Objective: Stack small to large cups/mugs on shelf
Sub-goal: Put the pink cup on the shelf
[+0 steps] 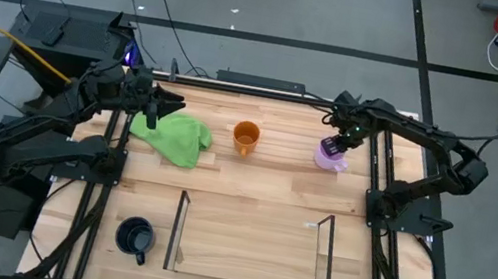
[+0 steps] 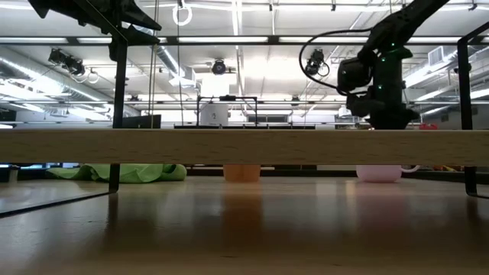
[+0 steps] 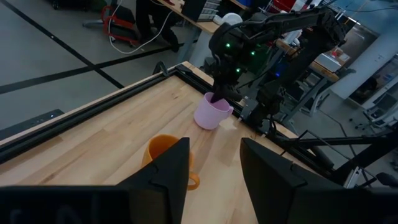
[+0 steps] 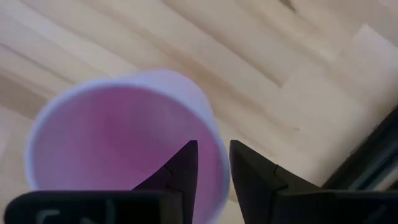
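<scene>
The lilac mug (image 1: 330,157) stands upright on its base at the far right of the table, and my right gripper (image 4: 213,146) is closing on its rim from above. The orange mug (image 1: 245,137) stands upright at the far middle. The navy mug (image 1: 133,237) stands near the front left, just outside the shelf (image 1: 247,273). The shelf is a light wood bay with two open black metal side frames at the front middle. My left gripper (image 3: 214,165) is open and empty, hovering over the green cloth (image 1: 174,135) at the far left. My right gripper has one finger (image 4: 183,165) inside the lilac mug and the other outside, with the rim's wall (image 4: 210,127) between them. The fingers come from above, pointing down. The mug stays upright with its base (image 2: 378,176) on the table.
The crumpled green cloth lies between my left gripper and the orange mug. Black frame rails (image 1: 376,196) run along both sides of the table. The shelf's open black metal frames stand upright. Bare wood lies between the mugs and the shelf.
</scene>
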